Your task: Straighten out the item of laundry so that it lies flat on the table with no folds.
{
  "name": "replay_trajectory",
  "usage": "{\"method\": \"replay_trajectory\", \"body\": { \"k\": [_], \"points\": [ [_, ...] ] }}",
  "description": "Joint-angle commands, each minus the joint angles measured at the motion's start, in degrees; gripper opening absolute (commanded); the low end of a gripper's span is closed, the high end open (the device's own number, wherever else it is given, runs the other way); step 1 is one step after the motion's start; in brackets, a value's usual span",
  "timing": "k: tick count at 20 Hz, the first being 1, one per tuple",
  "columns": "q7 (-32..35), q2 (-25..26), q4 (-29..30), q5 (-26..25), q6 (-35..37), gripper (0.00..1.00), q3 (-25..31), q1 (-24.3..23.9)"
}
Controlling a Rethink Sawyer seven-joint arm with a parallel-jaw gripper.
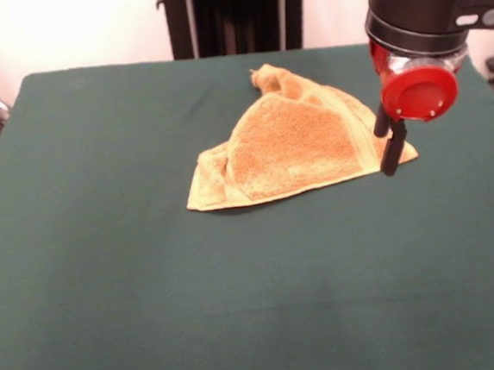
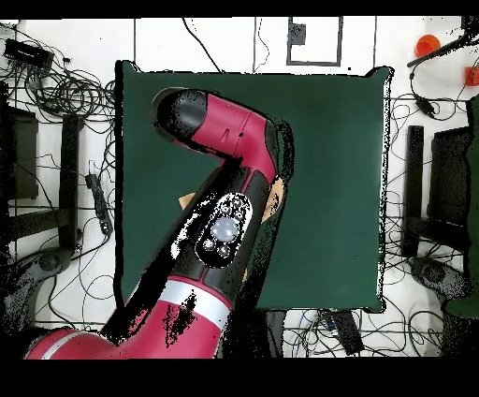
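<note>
The item of laundry is a golden tan-orange towel lying rumpled on the table, right of centre towards the far side. It is folded over itself into a rough triangle, with a bunched tip at the back. My gripper hangs at the towel's right corner, open. One black finger is nearer the camera than the other, and the corner lies right by them. In the overhead view the arm covers nearly all of the towel, leaving only a tan sliver at its edge.
The dark green table spreads wide around the towel on all sides but the far one. Cables and equipment lie on the floor beyond the table edges. The arm's red and black wrist hangs over the table's far right part.
</note>
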Motion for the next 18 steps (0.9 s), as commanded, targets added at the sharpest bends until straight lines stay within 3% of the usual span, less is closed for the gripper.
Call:
{"method": "replay_trajectory", "body": {
  "k": [1,18],
  "points": [
    [16.7,0.9,9.2,3.3,-4.2,1.0,5.3,2.3],
    [15.3,-0.9,13.3,4.1,-6.1,1.0,6.2,3.1]
  ]
}}
